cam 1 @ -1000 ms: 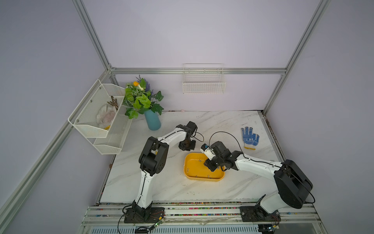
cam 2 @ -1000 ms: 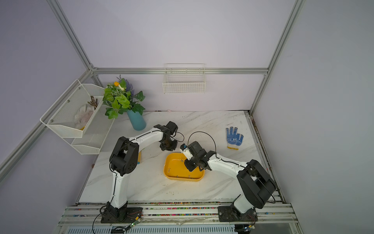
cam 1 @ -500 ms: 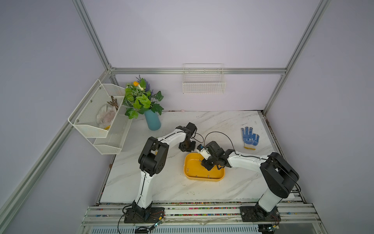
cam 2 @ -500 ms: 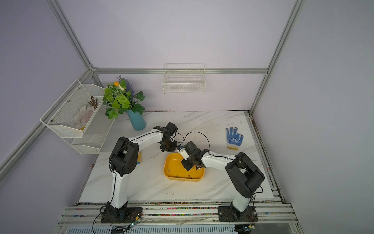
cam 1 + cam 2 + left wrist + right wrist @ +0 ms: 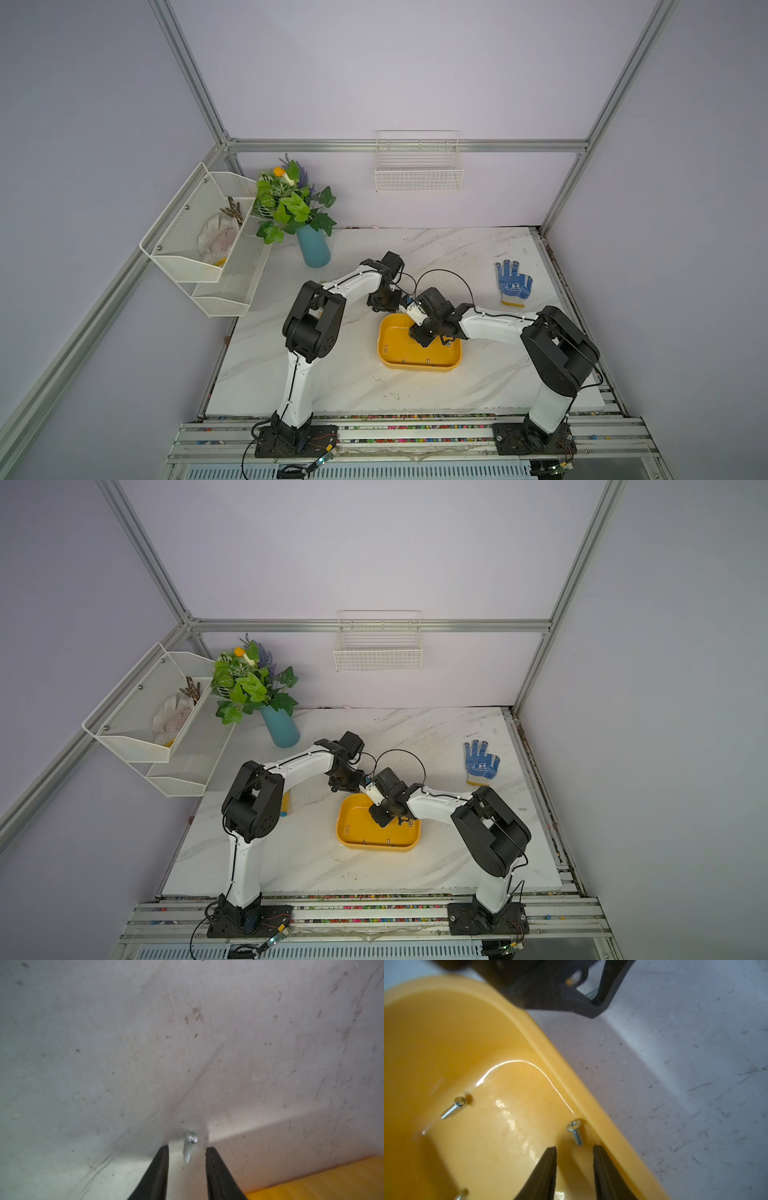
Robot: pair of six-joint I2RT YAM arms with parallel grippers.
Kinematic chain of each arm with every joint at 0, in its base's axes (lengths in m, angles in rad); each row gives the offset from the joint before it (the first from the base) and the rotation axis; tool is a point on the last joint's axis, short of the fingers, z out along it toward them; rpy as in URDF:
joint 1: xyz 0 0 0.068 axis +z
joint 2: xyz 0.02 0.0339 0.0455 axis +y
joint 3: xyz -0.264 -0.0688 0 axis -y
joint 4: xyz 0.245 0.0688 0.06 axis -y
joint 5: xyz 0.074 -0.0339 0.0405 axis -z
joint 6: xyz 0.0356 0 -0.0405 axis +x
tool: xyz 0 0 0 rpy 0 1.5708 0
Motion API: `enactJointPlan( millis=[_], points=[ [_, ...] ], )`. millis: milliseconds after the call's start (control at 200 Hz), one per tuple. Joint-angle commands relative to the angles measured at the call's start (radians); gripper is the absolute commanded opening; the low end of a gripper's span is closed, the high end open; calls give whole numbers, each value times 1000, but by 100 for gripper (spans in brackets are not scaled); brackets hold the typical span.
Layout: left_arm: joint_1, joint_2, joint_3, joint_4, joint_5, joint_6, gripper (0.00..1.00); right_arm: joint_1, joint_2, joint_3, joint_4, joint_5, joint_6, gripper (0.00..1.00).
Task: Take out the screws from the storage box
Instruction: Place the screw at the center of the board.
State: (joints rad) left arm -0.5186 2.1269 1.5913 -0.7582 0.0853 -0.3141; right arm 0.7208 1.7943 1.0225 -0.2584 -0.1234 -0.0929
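The yellow storage box [image 5: 419, 367] [image 5: 376, 845] sits mid-table in both top views, with several screws [image 5: 386, 348] on its floor. My right gripper [image 5: 574, 1150] [image 5: 422, 338] is open and low inside the box by its wall. One screw [image 5: 575, 1131] lies just ahead of its fingertips, and two more screws [image 5: 453, 1107] lie farther off. My left gripper [image 5: 187, 1149] [image 5: 384, 305] is open over the marble just beyond the box's far rim [image 5: 332, 1180]. A loose screw [image 5: 190, 1146] lies on the marble between its tips.
A blue dotted glove [image 5: 512, 284] lies at the right of the marble table [image 5: 340, 386]. A teal vase with a leafy plant [image 5: 313, 249] stands at the back left. White wire baskets hang on the back wall [image 5: 418, 174] and the left wall [image 5: 199, 232]. The two wrists almost touch.
My left jaws have opened, with a screw now lying loose on the marble. My right gripper has slid left inside the box, its elbow drawing in.
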Motion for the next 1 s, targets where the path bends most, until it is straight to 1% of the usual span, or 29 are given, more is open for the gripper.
enactJointPlan(
  millis=[0, 90, 375, 450, 505, 560, 710, 995],
  points=[
    [3, -26, -60, -1, 4, -7, 35, 14, 17, 61, -46, 32, -23, 36],
    [6, -39, -86, 31, 23, -16, 35, 16, 19, 64, -49, 34, -24, 36],
    [14, -39, -85, 38, 41, -26, 36, 29, 23, 76, -67, 59, -65, 37],
    [23, -51, -89, 45, 52, -35, 39, 32, 23, 75, -68, 76, -91, 39],
    [27, -63, -93, 46, 50, -37, 44, 32, 22, 74, -69, 77, -119, 39],
    [34, -72, -98, 49, 52, -40, 47, 32, 21, 74, -71, 82, -139, 40],
    [59, -88, -118, 67, 74, -52, 50, 32, 25, 87, -83, 66, -186, 41],
    [96, -143, -184, 105, 110, -88, 55, 34, 43, 97, -99, 39, -225, 42]
  ],
)
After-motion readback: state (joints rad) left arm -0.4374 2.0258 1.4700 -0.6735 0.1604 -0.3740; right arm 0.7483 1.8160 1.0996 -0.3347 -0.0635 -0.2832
